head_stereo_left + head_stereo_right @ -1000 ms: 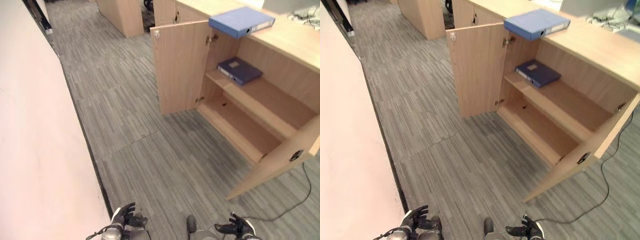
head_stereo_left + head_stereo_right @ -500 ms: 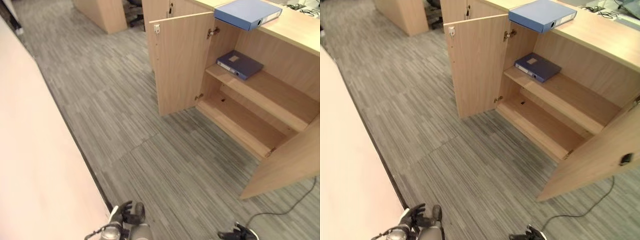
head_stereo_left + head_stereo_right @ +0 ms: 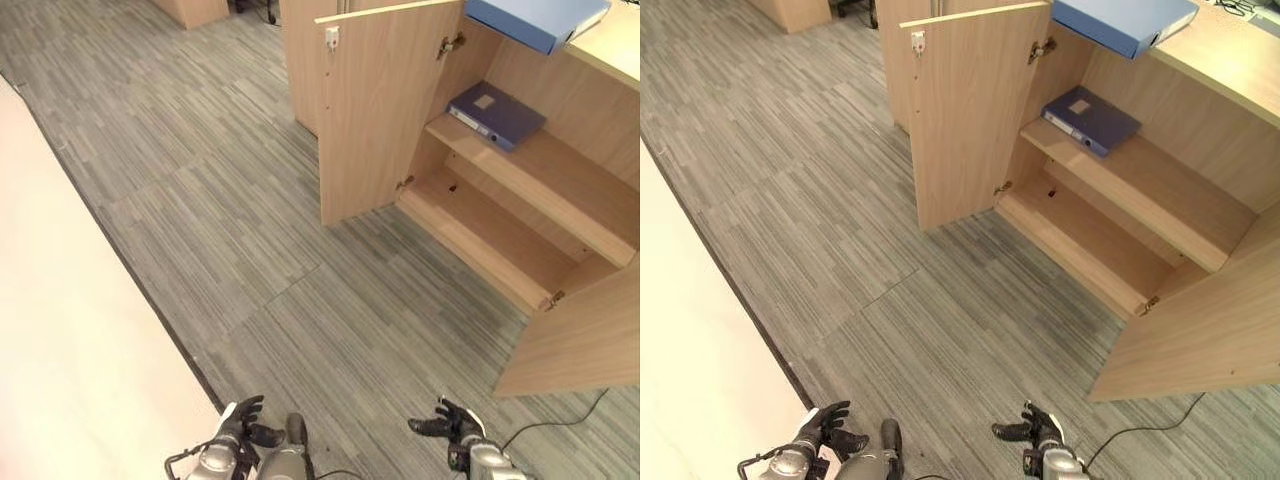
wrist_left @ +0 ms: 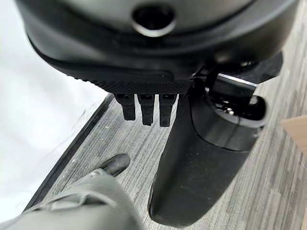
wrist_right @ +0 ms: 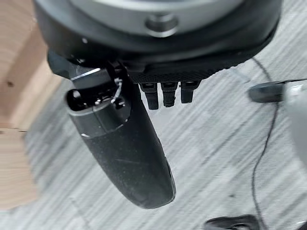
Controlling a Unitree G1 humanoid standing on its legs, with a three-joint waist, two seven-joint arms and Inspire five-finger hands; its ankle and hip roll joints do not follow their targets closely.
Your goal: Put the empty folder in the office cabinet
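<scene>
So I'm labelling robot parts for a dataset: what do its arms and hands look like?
Both hands are black, the left hand and the right hand, with slim segmented fingers and a bulky rounded matte thumb. Each thumb has a glossy silver-trimmed base. The wrists are silver-grey, with a rounded grey housing above each palm.

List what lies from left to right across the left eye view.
Pale wall → grey striped carpet floor → open light wooden cabinet door → dark blue folder on the cabinet's upper shelf → second open wooden door at the right edge.
</scene>
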